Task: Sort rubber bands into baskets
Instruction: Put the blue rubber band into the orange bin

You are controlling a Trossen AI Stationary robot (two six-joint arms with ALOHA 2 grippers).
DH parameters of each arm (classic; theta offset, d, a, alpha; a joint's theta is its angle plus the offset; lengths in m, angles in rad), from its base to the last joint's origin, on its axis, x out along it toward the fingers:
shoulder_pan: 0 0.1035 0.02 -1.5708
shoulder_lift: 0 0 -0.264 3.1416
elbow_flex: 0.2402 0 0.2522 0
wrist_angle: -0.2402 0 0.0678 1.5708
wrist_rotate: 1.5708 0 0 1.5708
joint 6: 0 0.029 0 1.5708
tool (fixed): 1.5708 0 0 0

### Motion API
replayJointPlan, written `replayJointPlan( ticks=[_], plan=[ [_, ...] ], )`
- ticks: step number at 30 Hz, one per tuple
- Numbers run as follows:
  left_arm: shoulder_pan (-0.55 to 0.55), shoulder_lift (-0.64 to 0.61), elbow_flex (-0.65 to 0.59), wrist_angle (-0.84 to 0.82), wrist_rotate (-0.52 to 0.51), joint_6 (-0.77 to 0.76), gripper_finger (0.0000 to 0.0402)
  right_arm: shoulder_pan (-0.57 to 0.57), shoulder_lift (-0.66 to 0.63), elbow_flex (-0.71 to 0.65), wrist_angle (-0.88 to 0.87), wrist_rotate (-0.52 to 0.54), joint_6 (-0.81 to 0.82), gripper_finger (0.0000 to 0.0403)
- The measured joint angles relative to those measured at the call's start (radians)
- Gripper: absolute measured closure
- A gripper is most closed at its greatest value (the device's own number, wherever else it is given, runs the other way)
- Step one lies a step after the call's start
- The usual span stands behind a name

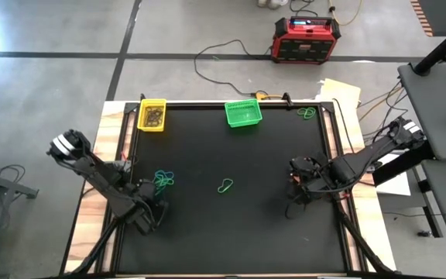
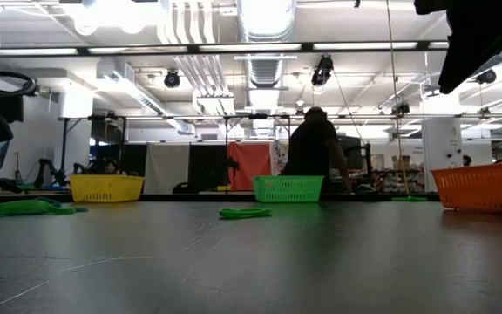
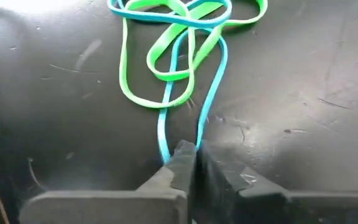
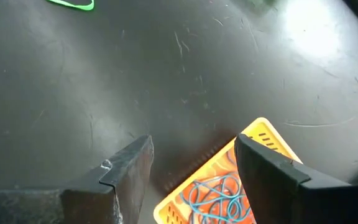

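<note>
A tangle of green rubber bands (image 3: pixel 166 56) and one blue band (image 3: pixel 213 74) lies on the black mat left of centre (image 1: pixel 163 180). My left gripper (image 3: pixel 191 152) stands at its near side, shut on the blue band. A single green band (image 1: pixel 225 186) lies mid-table, and more green ones (image 1: pixel 307 113) at the far right. The yellow basket (image 1: pixel 152 115) and the green basket (image 1: pixel 243 114) stand along the far edge. My right gripper (image 4: pixel 192 146) hangs open at the right, above the orange basket (image 4: pixel 216 193), which holds blue bands. My left gripper pinches the blue band's near loop end (image 3: pixel 180 147) between its two fingertips. The fingers slant down from above and from the table's near side. The band's two strands run from the fingertips along the mat into the green tangle, where its far part lies.
A red and black box (image 1: pixel 306 39) with cables sits on the floor beyond the table. Bare wood strips (image 1: pixel 114 124) border the mat at left and right. A person (image 2: pixel 314 148) stands behind the far edge in the low view. Open mat lies between the two arms.
</note>
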Motion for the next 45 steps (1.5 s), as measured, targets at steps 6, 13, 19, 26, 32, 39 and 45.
replayJointPlan(
  ticks=[6, 13, 19, 26, 32, 39, 45],
  plan=[
    [0.0, 0.05, 0.057, -0.032, 0.001, 0.012, 0.0399, 0.0, 0.0, -0.001, 0.027, 0.0, -0.001, 0.0182],
    [-0.001, 0.057, 0.223, -0.151, -0.028, 0.098, 0.0401, 0.0, 0.0, -0.001, 0.028, 0.0, -0.003, 0.0182],
    [-0.001, 0.06, 0.361, -0.148, -0.194, 0.203, 0.0401, 0.0, 0.0, -0.002, 0.067, 0.001, -0.024, 0.0182],
    [-0.002, 0.062, 0.404, -0.225, -0.211, 0.215, 0.0401, 0.0, 0.0, -0.002, 0.079, 0.0, -0.028, 0.0182],
    [-0.06, 0.062, 0.311, -0.226, -0.238, 0.068, 0.0368, 0.0, 0.0, -0.002, 0.079, -0.001, -0.03, 0.0182],
    [-0.215, 0.07, 0.163, -0.177, -0.229, -0.277, 0.0267, 0.002, 0.0, -0.002, 0.079, 0.0, -0.034, 0.0181],
    [-0.222, 0.163, 0.15, -0.148, -0.228, -0.24, 0.0182, 0.002, 0.0, -0.002, 0.082, 0.0, -0.027, 0.0181]
  ],
)
